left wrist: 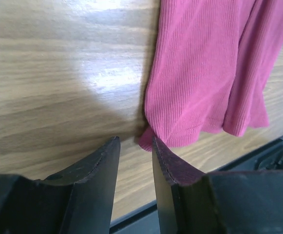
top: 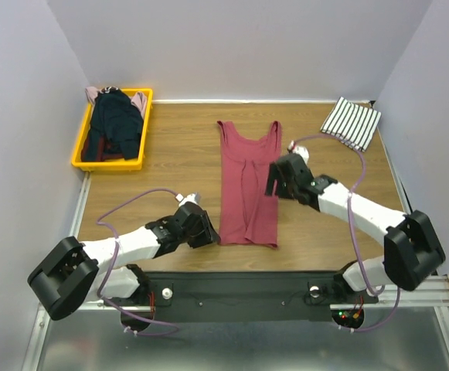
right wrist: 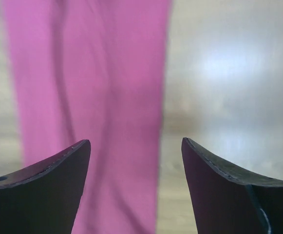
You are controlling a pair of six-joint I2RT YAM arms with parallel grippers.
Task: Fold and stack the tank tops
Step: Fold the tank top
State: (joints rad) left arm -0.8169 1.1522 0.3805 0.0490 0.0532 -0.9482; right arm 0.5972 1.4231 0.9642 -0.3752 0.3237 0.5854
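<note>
The dark red tank top (top: pixel 247 185) lies spread flat on the wooden surface (top: pixel 170 154), its scooped neck and straps toward the far side and its hem toward the arms' bases; long lengthwise creases run down its middle.

The left tool (top: pixel 209 234) sits low at the near left corner of the dark red tank top; in the left wrist view its two dark fingers (left wrist: pixel 100 163) stand a little apart, released, with bare wood showing in the gap and nothing between them; the ribbed hem corner lies just past the tips, right by the right-hand finger, though whether it touches I cannot tell.

The right tool (top: pixel 273 182) hangs over the right edge of the dark red tank top, about halfway along its length; in the blurred right wrist view its fingers (right wrist: pixel 58 170) stand wide apart, released and gripping nothing, with the cloth's edge running between them below.

Far to the right of the dark red tank top, at the far corner, a white striped tank top (top: pixel 351 122) lies folded into a small packet; far to its left, a yellow bin (top: pixel 107 164) holds crumpled dark navy tops (top: pixel 114 124) with pale pink cloth (top: pixel 140 100) at its far end.
</note>
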